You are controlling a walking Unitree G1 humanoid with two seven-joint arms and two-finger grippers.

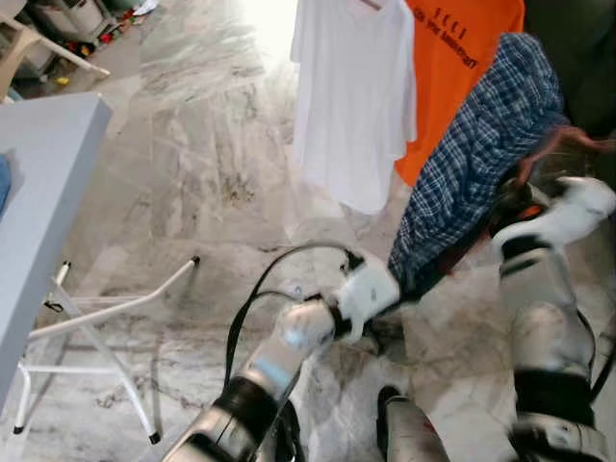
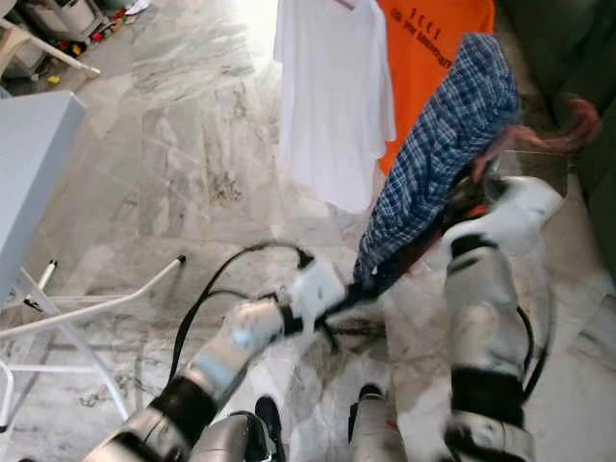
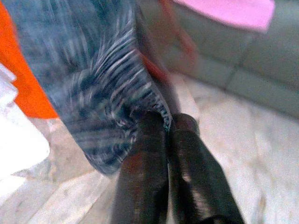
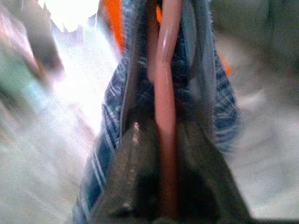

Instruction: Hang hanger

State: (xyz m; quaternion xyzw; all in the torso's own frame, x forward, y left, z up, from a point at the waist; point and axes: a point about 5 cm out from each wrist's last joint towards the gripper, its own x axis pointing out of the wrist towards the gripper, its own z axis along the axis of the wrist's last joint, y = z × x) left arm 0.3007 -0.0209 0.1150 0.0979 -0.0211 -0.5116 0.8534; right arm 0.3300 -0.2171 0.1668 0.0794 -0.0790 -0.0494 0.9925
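You are looking at a white T-shirt (image 1: 352, 96) hanging beside an orange one (image 1: 462, 58) over marble floor (image 1: 202, 173). A grey table (image 1: 38, 221) is standing at your left, with white plastic chairs (image 1: 29, 43) beyond it.

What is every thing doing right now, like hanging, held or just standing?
White T-shirt: hanging.
Orange T-shirt: hanging behind the white one.
Plaid shirt: on the hanger, held by both tools.
Hanger: clamped in right tool.
Left tool: shut on the shirt's hem.
Folding table: standing.

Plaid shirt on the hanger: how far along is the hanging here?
Done: white T-shirt and orange shirt already hang. In hand: right gripper clamps the hanger carrying the plaid shirt; left gripper pinches its lower edge. Left: hooking it up beside them.
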